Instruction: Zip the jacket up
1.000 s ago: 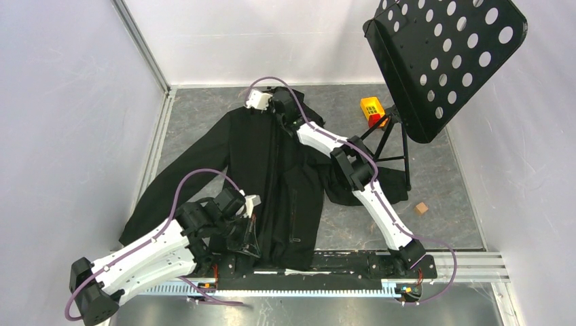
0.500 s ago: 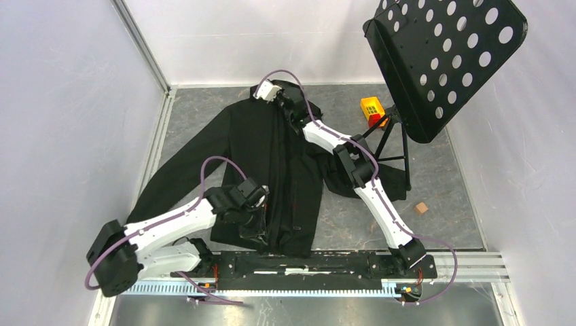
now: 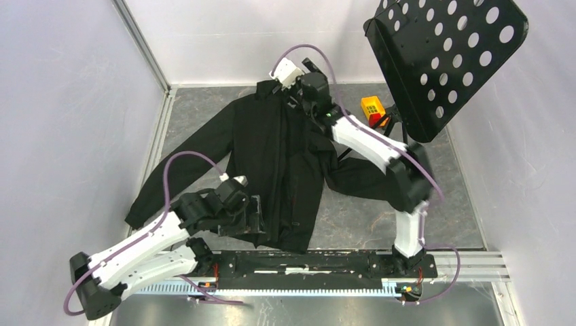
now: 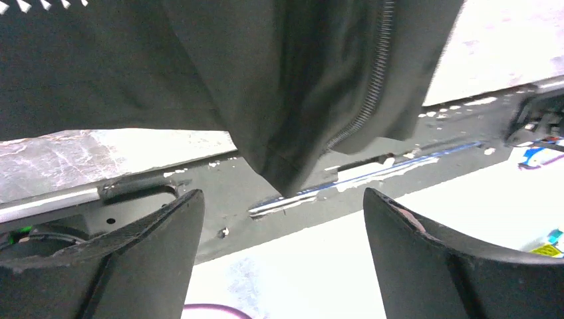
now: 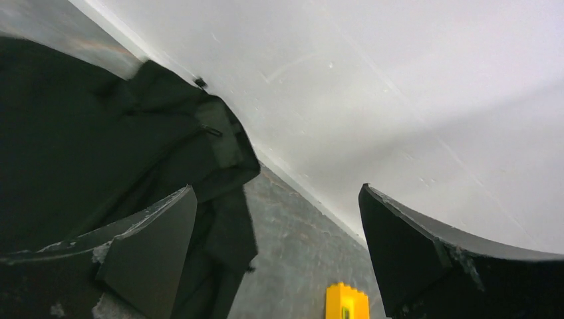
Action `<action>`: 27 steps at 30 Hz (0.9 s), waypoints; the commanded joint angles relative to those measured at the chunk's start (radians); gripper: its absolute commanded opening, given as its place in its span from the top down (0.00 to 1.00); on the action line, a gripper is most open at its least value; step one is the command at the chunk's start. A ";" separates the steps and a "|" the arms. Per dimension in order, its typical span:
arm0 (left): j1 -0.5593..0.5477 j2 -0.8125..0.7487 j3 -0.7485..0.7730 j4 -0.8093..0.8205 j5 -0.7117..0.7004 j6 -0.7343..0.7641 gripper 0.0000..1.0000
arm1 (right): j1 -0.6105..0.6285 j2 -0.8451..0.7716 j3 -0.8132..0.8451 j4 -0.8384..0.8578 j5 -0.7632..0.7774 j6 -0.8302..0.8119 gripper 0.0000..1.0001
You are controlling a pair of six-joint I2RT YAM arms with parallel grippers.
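From above, the jacket (image 3: 272, 156) lies flat on the surface (image 3: 353, 217), collar far, hem near. My left hand (image 3: 254, 214) sits by the hem, my right hand (image 3: 302, 85) over the collar.

Left wrist: fingers (image 4: 153, 252) apart, hem and zip teeth (image 4: 372, 86) just beyond.

Right wrist: fingers (image 5: 439, 252) apart, nothing between.

Both hands have let go since the earlier frame. Zipping looks finished, so next I'd retract.

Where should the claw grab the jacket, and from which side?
The bottom hem beside the zipper, I'd say, coming from the near edge. The jacket lies flat on the table, but its hem corner pokes out at the near edge, right in front of the open left claw.
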 commanded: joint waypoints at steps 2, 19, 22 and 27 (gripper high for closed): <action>-0.001 -0.142 0.156 -0.168 -0.101 -0.019 0.02 | 0.144 -0.524 -0.362 -0.185 0.048 0.308 0.02; -0.001 -0.311 0.543 0.264 -0.216 0.334 0.00 | 0.226 -1.552 -0.730 -0.471 -0.362 0.688 0.02; 0.000 -0.304 0.602 0.267 -0.222 0.370 0.00 | 0.226 -1.629 -0.709 -0.498 -0.292 0.674 0.02; -0.001 -0.285 0.698 0.215 -0.265 0.407 0.00 | 0.225 -1.689 -0.666 -0.552 -0.188 0.640 0.02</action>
